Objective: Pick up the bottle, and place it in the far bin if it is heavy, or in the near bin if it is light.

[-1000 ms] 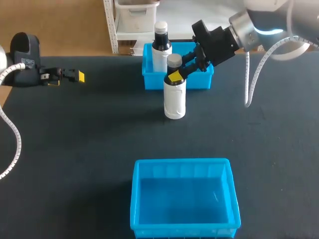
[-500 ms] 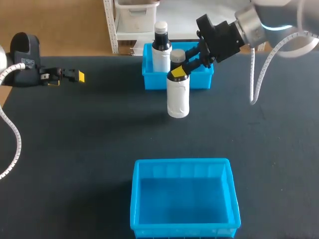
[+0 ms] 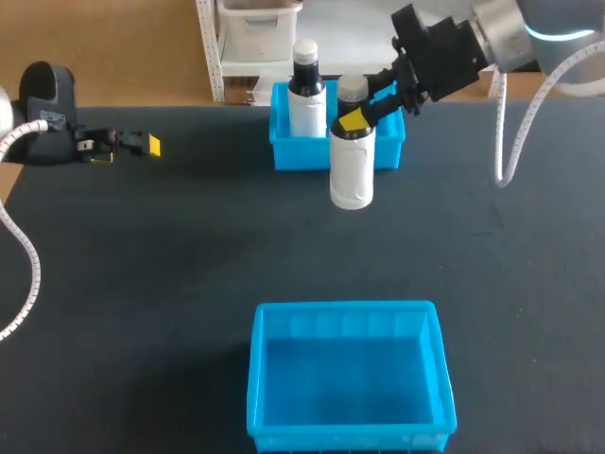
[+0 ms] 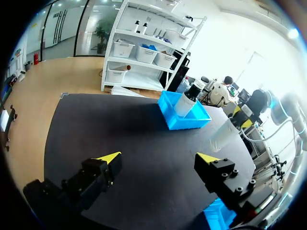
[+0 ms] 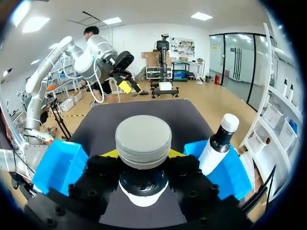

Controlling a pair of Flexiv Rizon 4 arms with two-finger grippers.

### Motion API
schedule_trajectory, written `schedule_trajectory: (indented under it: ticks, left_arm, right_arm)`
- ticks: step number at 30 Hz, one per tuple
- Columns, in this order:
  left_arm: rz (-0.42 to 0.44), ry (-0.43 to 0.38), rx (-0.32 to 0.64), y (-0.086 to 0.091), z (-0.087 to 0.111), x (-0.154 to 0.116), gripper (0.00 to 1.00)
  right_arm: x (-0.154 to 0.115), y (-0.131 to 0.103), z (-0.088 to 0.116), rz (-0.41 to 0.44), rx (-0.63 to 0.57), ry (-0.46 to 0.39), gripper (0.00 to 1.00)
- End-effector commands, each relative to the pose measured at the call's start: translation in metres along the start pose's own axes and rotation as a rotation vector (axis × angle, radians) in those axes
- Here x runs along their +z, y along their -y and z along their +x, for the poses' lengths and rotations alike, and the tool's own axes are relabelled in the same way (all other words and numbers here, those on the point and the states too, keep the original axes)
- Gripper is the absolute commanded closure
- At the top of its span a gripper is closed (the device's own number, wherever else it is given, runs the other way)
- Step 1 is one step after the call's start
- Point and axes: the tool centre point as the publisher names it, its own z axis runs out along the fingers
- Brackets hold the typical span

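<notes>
Two yellow-tipped fingers of the right gripper (image 3: 353, 115) are pinched on the neck of the white, grey-capped plastic bottle (image 3: 352, 175), held before the blue plastic far bin (image 3: 388, 153). The white-capped white bottle (image 3: 304, 95) inside could be knocked over by a low entry. The fingers of the left gripper (image 4: 158, 157) are spread, empty.

My head camera sits high behind the arms, looking down over the whole table (image 3: 142, 284). The left wrist camera looks out low across it, from well away, toward the far bin (image 4: 178, 120); the right wrist one stares from close by onto the cap of the bottle (image 5: 143, 139). All three share that bin
</notes>
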Motion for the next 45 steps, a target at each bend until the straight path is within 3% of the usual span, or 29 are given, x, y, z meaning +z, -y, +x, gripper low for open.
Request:
schedule_trajectory:
  ticks: [1, 17, 26, 33, 45]
  left_arm:
    - [0.000, 0.000, 0.000, 0.000, 0.000, 0.000, 0.00]
    - [0.000, 0.000, 0.000, 0.000, 0.000, 0.000, 0.00]
    - [0.000, 0.000, 0.000, 0.000, 0.000, 0.000, 0.00]
    - [0.000, 0.000, 0.000, 0.000, 0.000, 0.000, 0.00]
    - [0.000, 0.000, 0.000, 0.000, 0.000, 0.000, 0.00]
  right_arm:
    - [-0.022, -0.018, -0.005, 0.072, -0.004, -0.006, 1.00]
    - [-0.094, -0.031, 0.016, 0.176, 0.027, -0.020, 1.00]
    - [-0.134, -0.022, 0.032, 0.219, 0.047, -0.026, 1.00]
    - [-0.162, 0.009, 0.037, 0.246, 0.046, -0.016, 1.00]
    - [-0.180, 0.082, 0.015, 0.239, -0.034, -0.013, 1.00]
